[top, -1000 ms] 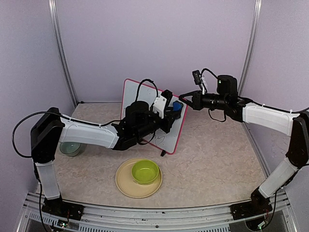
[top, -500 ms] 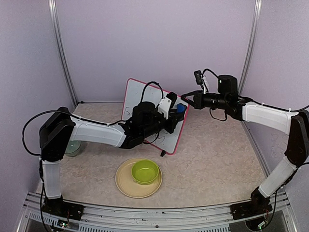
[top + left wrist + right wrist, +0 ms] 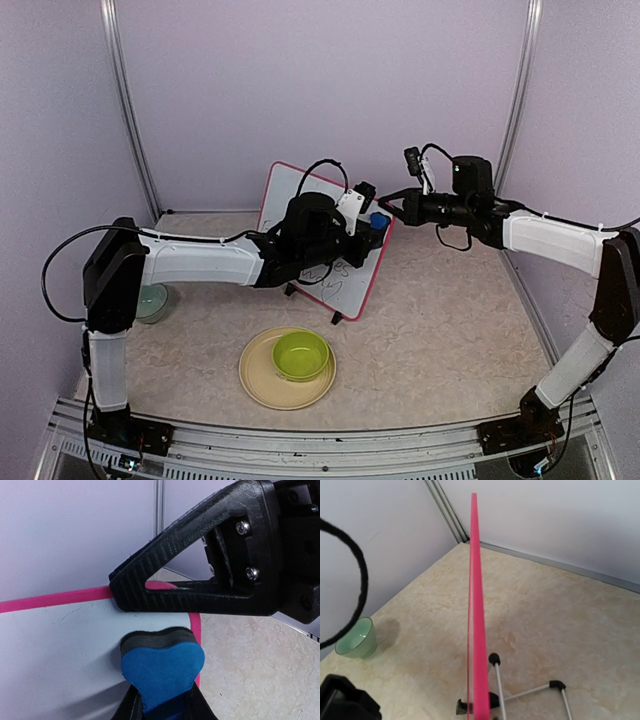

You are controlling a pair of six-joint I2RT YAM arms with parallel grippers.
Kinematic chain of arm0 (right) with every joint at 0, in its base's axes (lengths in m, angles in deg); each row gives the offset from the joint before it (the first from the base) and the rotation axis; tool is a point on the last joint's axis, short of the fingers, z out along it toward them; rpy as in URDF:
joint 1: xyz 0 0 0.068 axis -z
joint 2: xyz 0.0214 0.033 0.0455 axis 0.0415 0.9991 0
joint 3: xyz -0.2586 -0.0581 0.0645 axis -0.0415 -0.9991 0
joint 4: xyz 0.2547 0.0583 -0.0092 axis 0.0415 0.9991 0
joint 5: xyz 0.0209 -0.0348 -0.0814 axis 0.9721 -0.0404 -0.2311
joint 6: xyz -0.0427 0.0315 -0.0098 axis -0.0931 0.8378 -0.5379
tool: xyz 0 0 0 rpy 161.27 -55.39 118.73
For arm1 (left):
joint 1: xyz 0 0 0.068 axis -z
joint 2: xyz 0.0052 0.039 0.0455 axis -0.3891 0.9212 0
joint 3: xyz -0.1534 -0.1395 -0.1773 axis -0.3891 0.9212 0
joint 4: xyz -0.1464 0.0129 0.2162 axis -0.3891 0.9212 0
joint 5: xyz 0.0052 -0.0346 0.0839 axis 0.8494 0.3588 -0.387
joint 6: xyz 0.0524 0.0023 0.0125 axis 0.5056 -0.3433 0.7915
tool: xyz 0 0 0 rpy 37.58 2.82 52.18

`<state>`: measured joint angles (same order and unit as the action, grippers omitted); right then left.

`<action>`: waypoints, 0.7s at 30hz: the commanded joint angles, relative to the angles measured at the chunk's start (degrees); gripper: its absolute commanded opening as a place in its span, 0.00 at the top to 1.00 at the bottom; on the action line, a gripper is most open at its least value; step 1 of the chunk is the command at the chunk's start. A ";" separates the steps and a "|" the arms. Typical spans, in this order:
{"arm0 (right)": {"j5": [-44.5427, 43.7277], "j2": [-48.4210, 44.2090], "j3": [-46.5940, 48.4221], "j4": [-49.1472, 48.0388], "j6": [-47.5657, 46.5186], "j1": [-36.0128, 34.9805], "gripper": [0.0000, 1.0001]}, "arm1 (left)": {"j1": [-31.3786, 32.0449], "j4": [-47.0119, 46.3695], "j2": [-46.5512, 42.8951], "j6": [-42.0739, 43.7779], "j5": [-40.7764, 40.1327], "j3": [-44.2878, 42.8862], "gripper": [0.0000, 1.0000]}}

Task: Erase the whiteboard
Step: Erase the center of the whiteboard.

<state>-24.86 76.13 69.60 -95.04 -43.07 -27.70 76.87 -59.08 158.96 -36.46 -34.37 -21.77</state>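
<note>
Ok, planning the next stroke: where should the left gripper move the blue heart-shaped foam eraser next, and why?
Probably sweep it down across the pink-framed whiteboard: the left gripper presses the blue heart-shaped foam eraser at its top right corner, dark handwriting shows lower down, and the right gripper pinches the frame there.

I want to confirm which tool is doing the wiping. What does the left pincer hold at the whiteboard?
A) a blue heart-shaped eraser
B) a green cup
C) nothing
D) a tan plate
A: in the left wrist view the left pincer is shut on a blue heart-shaped eraser, set against the whiteboard near its pink-framed corner.
</note>
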 commanded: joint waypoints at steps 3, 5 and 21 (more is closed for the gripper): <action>7.49 -0.49 0.11 7.70 -1.09 -2.10 1.00 | -3.13 4.92 0.58 -0.59 -2.27 -2.48 0.97; 7.47 -0.54 0.09 7.79 -1.23 -2.10 1.00 | -3.98 4.27 -0.10 -0.94 -1.53 -1.61 0.97; 8.43 -1.42 -0.20 8.75 -2.66 -2.10 1.00 | -11.74 2.73 1.68 -4.90 6.94 -1.26 0.96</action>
<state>-26.09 76.13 69.70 -93.58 -43.75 -27.70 69.07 -58.30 157.75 -40.11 -26.50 -21.48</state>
